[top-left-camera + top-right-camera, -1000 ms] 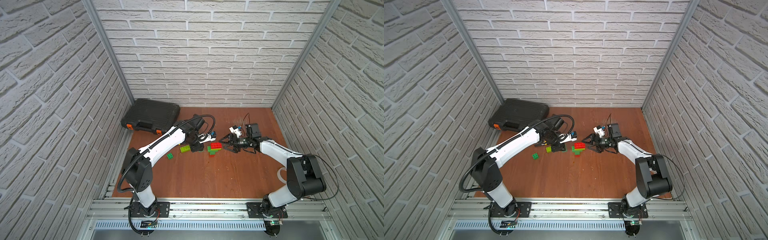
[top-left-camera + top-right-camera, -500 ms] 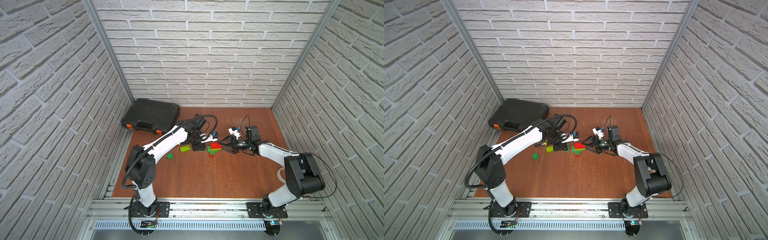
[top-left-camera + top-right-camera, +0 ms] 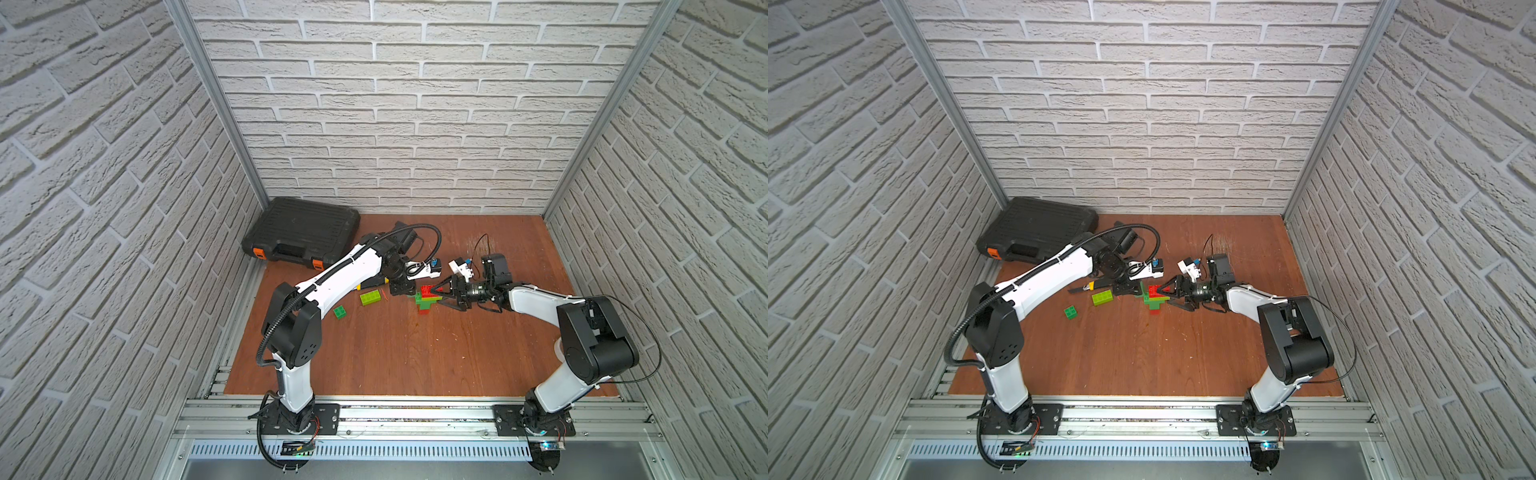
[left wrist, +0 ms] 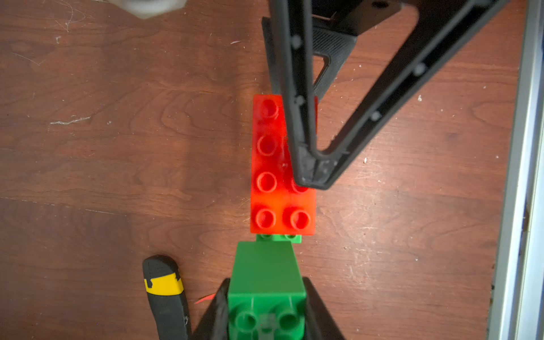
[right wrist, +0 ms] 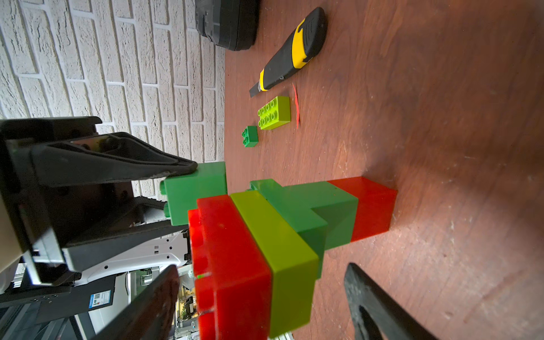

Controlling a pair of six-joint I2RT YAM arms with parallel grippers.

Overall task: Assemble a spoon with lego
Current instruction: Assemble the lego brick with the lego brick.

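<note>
both top views looked down from high up, far off, at the whole table [image 3: 415,353]. each wrist view sat very near the red brick [image 4: 266,164]: left from above, right from the side.

1 spoon [image 5: 279,235]; 1 lime brick [image 3: 370,297]; 1 green brick [image 3: 340,311]; 1 held brick [image 4: 266,279]; 1 knife [image 5: 294,47]; 1 case [image 3: 301,237].

White brick-pattern walls [image 3: 415,104], scuffed wooden floor [image 3: 395,353], perhaps aluminium frame rails [image 3: 415,411]
</note>
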